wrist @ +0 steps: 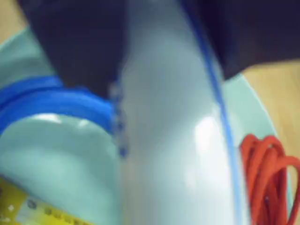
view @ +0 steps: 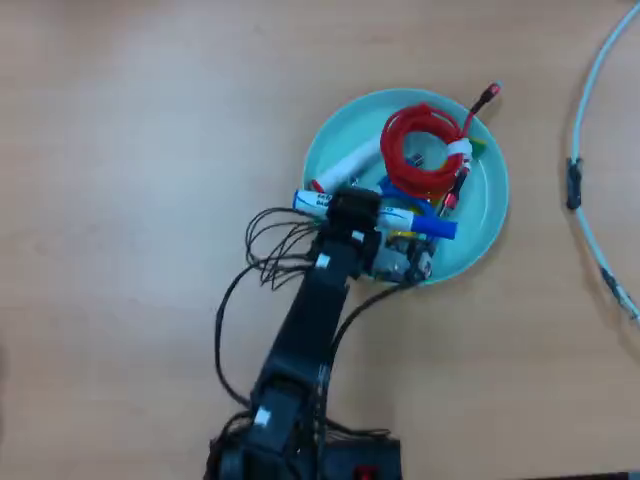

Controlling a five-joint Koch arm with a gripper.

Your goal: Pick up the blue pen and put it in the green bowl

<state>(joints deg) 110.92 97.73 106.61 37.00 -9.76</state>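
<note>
The gripper [view: 352, 210] holds the pen [view: 425, 224] crosswise above the bowl [view: 492, 205]; I'd lower it clear of the red cable [view: 420, 150], then release.

The green bowl [view: 490, 215] was crowded: a coiled red cable [view: 420, 150] and a white marker [view: 345, 168] filled it. The wooden table [view: 130, 150] around lay open.

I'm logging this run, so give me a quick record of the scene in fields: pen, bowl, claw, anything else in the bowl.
pen: blue pen held crosswise above the green bowl, in the claw
claw: claw over the bowl; shut on the pen
bowl contents: red cable coiled, white marker
table: pale cable at right edge, overhead view
</note>
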